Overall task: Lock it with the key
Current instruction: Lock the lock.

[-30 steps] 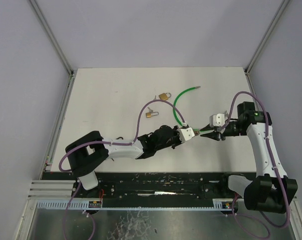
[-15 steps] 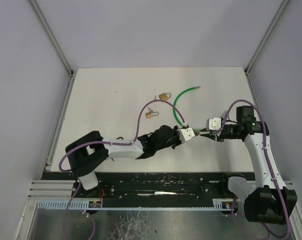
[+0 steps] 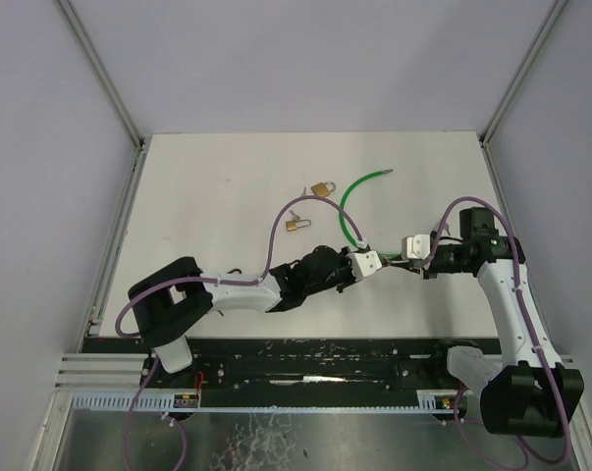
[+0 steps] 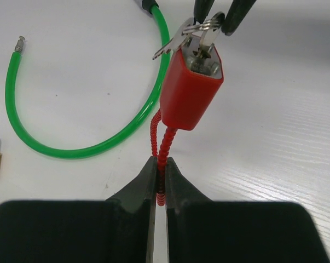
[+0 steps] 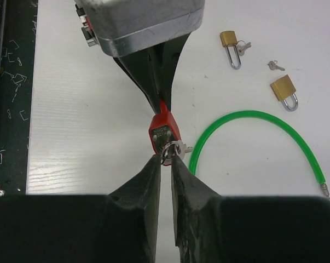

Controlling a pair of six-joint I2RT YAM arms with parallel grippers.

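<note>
The red padlock [image 4: 192,90] hangs off the table by its red ribbed cable shackle [image 4: 163,143]. My left gripper [image 4: 160,161] is shut on that cable just below the body. The silver key [image 4: 207,34] sits in the keyhole at the lock's far end, with a ring and a second key beside it. In the right wrist view the lock [image 5: 163,130] faces me end-on. My right gripper [image 5: 166,158] has its fingertips closing on the key [image 5: 170,149] and its ring. From above, the two grippers [image 3: 366,261] [image 3: 402,257] meet nose to nose right of centre.
A green cable [image 3: 343,202] curves on the table just behind the lock. Two small brass padlocks [image 3: 323,187] [image 3: 293,225] lie further back, one with a key beside its shackle, and a loose key [image 5: 273,66] lies between them. The table's near edge [image 5: 33,109] runs beside the arms.
My right gripper has moved left up to the lock, and its jaws have narrowed around the key. The left arm and the lock have stayed put.
</note>
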